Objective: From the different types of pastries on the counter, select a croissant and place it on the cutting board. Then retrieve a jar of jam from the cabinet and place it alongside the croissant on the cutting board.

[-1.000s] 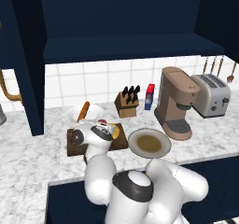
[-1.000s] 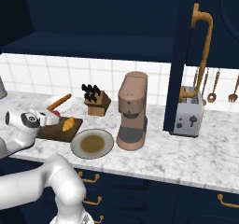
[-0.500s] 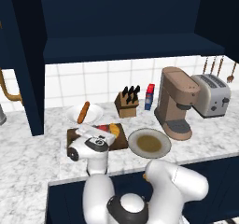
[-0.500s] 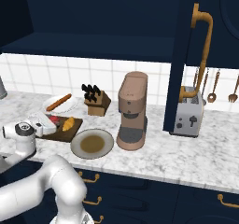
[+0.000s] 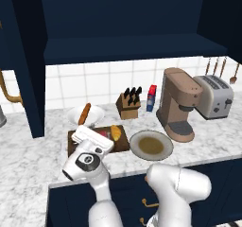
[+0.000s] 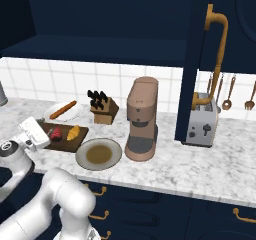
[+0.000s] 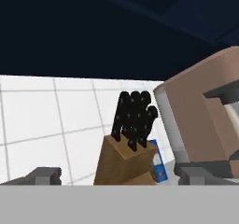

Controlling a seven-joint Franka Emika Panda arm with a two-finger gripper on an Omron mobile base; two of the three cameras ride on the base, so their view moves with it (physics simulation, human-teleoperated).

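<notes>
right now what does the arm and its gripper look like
The arm is glossy white, built of rounded, bulbous segments. Its wrist ends in a dark round cap with a grey ring. The gripper is a white boxy block; in the hand view its fingertips are small and dark grey.

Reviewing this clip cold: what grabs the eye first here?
The white robot arm in the foreground, bent low at the counter's front edge before the cutting board. On that board the croissant and something small and red lie side by side. Right of it, a round plate and a tan coffee machine.
</notes>
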